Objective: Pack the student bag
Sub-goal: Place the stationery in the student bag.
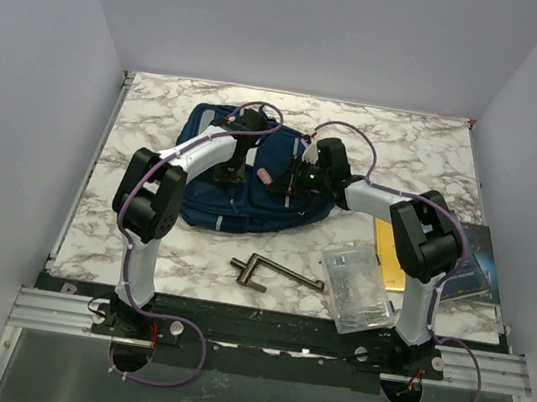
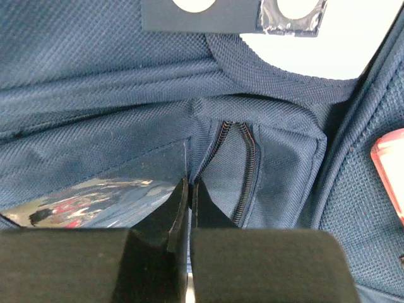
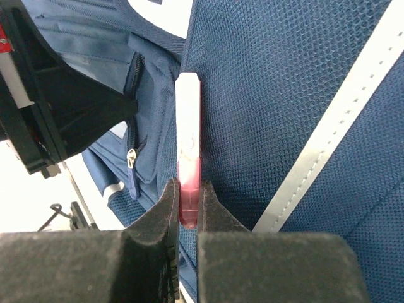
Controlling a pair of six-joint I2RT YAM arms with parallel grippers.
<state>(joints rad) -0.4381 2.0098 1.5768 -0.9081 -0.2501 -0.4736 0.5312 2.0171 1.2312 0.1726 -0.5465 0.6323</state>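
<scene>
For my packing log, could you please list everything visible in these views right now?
student bag: one, navy with grey stripes, back centre of table.
slim bar: one, pink and white, over the bag.
clear box: one, transparent, front right.
metal tool: one, dark, in front of the bag.
yellow book: one, yellow, right side, behind the box.
dark blue books: two, right edge, partly under the right arm.
table: one, white marble.
left gripper: one, black, shut on the bag's pocket edge by a zipper.
right gripper: one, black, shut on the bar.
</scene>
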